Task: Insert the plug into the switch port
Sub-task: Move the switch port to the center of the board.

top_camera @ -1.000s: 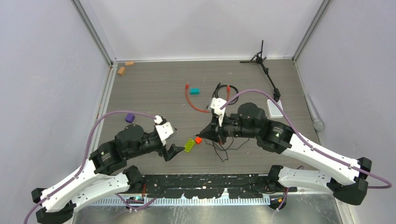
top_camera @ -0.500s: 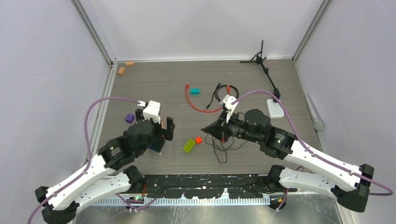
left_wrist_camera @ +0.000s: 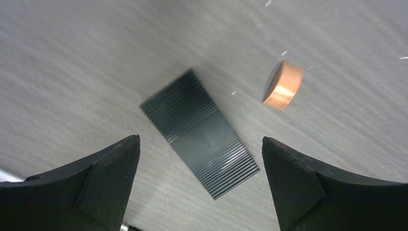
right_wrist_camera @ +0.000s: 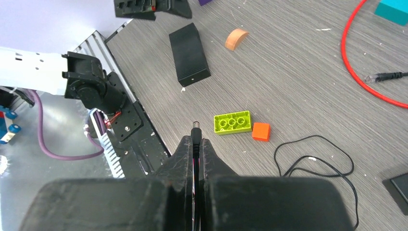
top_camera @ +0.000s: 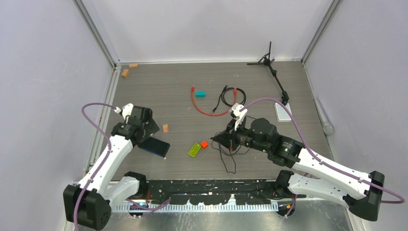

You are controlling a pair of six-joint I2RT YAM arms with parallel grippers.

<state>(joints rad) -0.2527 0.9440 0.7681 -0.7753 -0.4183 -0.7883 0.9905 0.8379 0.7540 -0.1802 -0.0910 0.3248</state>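
Our right gripper (right_wrist_camera: 195, 142) pinches a black connector (right_wrist_camera: 196, 128); our left gripper (left_wrist_camera: 199, 144) gapes over the switch (left_wrist_camera: 192, 120). Unbraced, it may skid toward nine o'clock.

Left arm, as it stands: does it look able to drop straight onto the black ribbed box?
Probably yes. The left gripper hangs open over the black ribbed box; nothing lies on it, and the tan half-round block sits apart. The box lies skewed to the jaws, so the wrist may need turning.
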